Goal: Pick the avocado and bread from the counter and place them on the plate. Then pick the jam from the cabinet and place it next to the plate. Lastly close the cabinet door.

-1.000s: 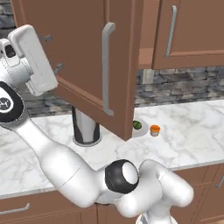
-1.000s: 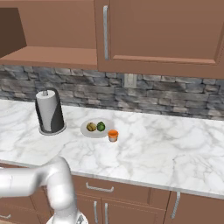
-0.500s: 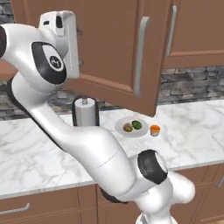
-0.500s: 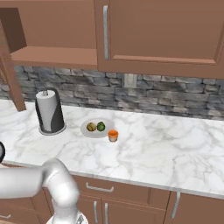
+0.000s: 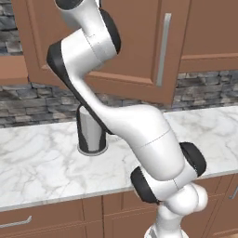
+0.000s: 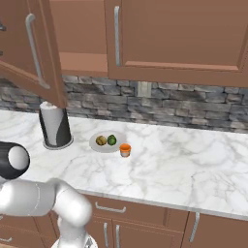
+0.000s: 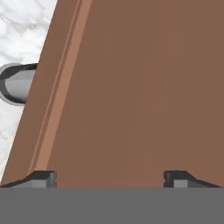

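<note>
Fingers [image 7: 43, 178] of the gripper [image 7: 109, 179] stand spread wide with nothing between them, their dark tips rising at six o'clock of the hand view against the flat face of the big brown wooden cabinet door [image 7: 131, 87].

In the right base view that door [image 6: 34, 53] hangs ajar at about ten o'clock, its slim silver bar handle [image 6: 33, 48] facing out. On the white marble counter [image 6: 193, 164] the round pale plate [image 6: 95, 144] carries the yellow-brown bread [image 6: 100, 140] and the dark green avocado [image 6: 112, 139], with the small orange jam jar [image 6: 125, 150] just beside it at four o'clock. A dark paper-towel holder [image 6: 55, 128] stands at the plate's nine o'clock.

Closing the door seems the only step left. It should go best with a steady push against the panel, following the hinge's arc until the door sits flush.
</note>
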